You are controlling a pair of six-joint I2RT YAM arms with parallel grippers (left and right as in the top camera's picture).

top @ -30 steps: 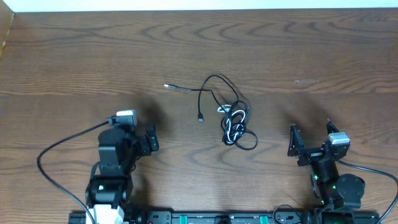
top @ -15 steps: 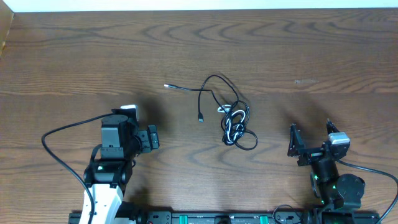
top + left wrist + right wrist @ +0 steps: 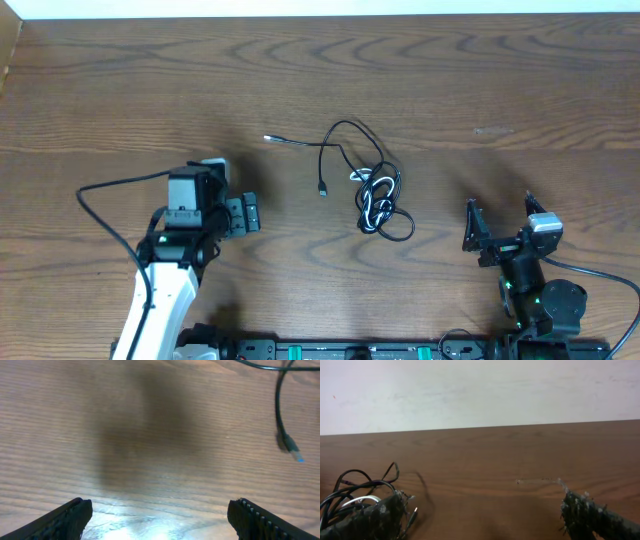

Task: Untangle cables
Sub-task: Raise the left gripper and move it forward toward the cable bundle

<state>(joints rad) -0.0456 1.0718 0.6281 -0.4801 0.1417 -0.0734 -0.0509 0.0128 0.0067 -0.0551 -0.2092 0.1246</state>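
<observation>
While the cables [image 3: 378, 203] lie knotted mid-table, the white cord [image 3: 367, 205] wound inside loops of the black cord [image 3: 350, 123], I am only at the approach, with nothing gripped yet. My left gripper [image 3: 248, 215] hovers over bare wood left of the knot, jaws wide apart and empty, the black cord's free plug [image 3: 291, 451] just ahead. My right gripper [image 3: 471, 228] sits near the front edge, jaws fully apart, the knot to its left. Next, I judge, one hand must pin the bundle while the other draws a loose end clear. Dark wood-grain table [image 3: 520, 90]; plain white wall [image 3: 480, 390] behind.
</observation>
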